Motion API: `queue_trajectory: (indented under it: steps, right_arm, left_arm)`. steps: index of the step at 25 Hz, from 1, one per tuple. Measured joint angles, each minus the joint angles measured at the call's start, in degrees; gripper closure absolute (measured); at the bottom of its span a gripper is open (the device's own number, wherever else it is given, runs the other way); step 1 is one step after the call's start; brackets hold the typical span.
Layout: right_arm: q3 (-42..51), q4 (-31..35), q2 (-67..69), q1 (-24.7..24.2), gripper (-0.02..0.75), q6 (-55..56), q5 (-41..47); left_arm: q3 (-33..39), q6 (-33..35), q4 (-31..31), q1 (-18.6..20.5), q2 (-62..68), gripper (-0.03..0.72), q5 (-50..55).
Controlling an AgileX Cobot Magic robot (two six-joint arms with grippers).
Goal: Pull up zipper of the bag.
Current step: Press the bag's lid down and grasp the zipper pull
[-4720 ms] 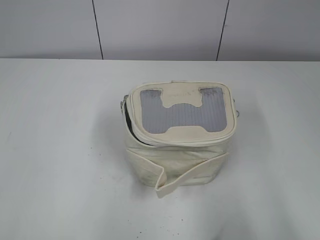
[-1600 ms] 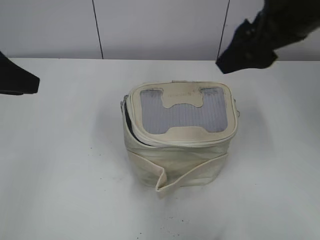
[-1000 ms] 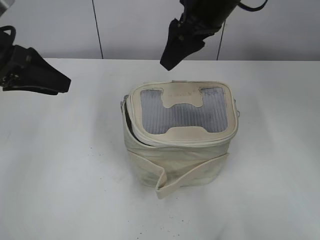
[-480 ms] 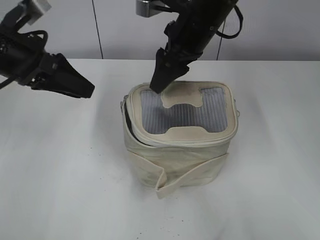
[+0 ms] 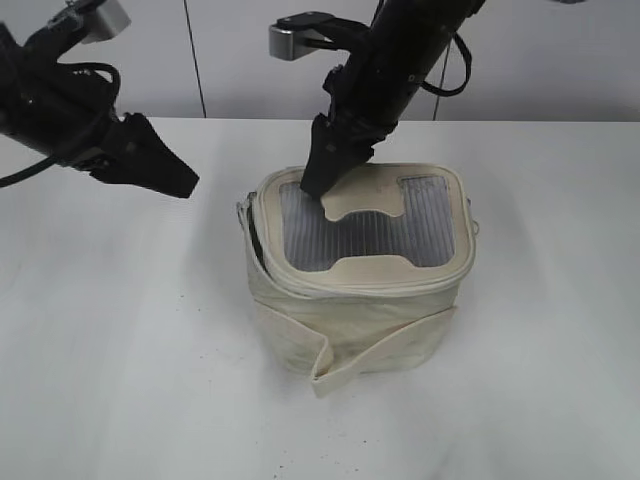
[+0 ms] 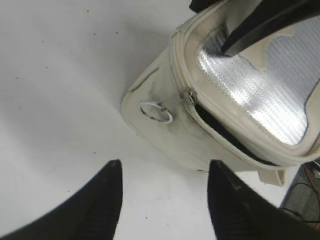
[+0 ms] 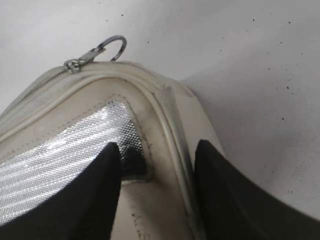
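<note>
Exterior view: slanted down from front, mid-distance, facing the grey wall (image 5: 300, 50). Left wrist view: close, looking down at the boxy cream-white fabric bag (image 6: 165, 130) from its left side. Right wrist view: very close above the lid's corner. All share the bag's grey ribbed lid panel (image 5: 365, 225).
</note>
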Motion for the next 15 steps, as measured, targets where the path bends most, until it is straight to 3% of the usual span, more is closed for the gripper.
queue_trajectory:
  steps: [6,10,15]
  right_arm:
    - [-0.12,-0.10,0.40,0.00,0.529,0.00,0.00]
    - [-0.12,-0.24,0.65,0.00,0.680,-0.11,0.00]
    - [-0.36,-0.24,0.71,0.00,0.696,-0.19,0.00]
  left_arm:
    - [-0.52,0.04,2.48,-2.53,0.00,0.260,-3.69]
    - [-0.52,0.04,2.94,-3.03,0.00,0.259,-4.87]
    - [-0.52,0.04,6.53,-3.03,0.00,0.225,-5.84]
